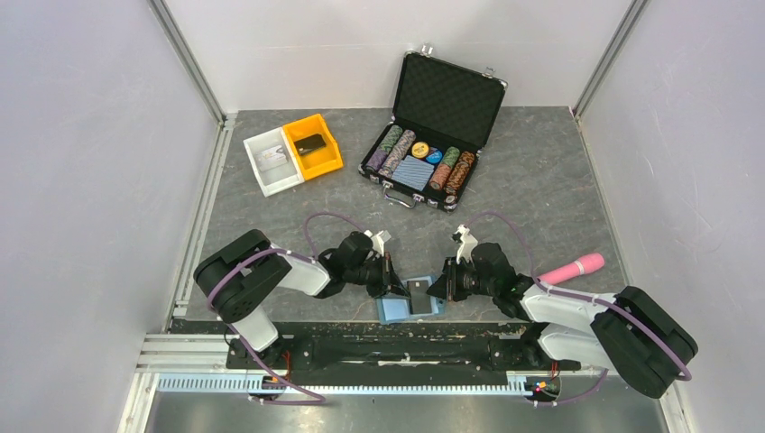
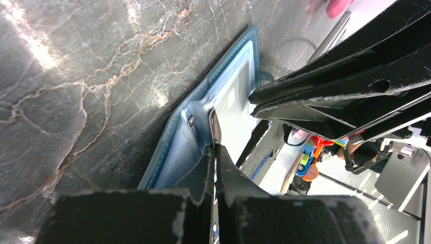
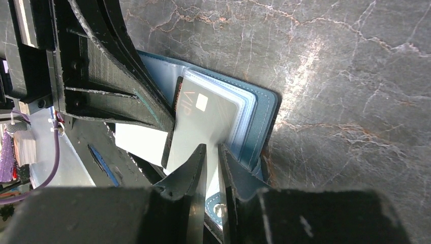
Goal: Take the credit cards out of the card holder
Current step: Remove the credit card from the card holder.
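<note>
The light-blue card holder (image 1: pixel 393 312) lies open near the table's front edge, between my two arms. A black credit card (image 1: pixel 419 293) marked VIP (image 3: pixel 206 114) sticks partly out of its clear pockets (image 3: pixel 244 109). My left gripper (image 1: pixel 397 287) comes in from the left and is shut on the card's edge (image 2: pixel 215 127), its jaws pressed together (image 2: pixel 214 148). My right gripper (image 1: pixel 439 289) comes in from the right, and its narrow jaws (image 3: pixel 213 152) pinch the card holder's right edge (image 3: pixel 262 119). In the left wrist view the holder (image 2: pixel 175 152) lies flat on the marble.
At the back left stand a yellow bin (image 1: pixel 329 155) holding a black card (image 1: pixel 309 142) and a white bin (image 1: pixel 271 162). An open black poker-chip case (image 1: pixel 433 135) sits at the back centre. A pink handle (image 1: pixel 573 268) lies just behind my right arm.
</note>
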You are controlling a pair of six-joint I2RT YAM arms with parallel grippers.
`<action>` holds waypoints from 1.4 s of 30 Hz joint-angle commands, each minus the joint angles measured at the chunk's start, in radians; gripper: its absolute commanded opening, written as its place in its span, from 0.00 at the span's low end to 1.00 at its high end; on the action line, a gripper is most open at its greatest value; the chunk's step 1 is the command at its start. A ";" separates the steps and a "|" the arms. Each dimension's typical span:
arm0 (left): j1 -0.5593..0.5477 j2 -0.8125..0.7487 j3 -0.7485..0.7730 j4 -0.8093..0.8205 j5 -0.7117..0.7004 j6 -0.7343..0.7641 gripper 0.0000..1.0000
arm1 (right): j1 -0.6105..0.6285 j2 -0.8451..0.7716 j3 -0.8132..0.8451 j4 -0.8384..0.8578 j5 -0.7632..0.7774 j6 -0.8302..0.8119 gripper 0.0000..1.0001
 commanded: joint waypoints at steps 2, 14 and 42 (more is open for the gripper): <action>-0.003 0.000 0.056 -0.049 0.043 0.022 0.02 | 0.004 0.006 -0.011 -0.016 0.039 0.008 0.16; 0.023 -0.019 0.081 -0.164 0.033 0.055 0.02 | 0.004 0.004 -0.002 -0.076 0.117 0.004 0.15; 0.068 -0.235 0.057 -0.394 -0.045 0.091 0.02 | -0.001 0.010 0.056 -0.119 0.130 -0.005 0.15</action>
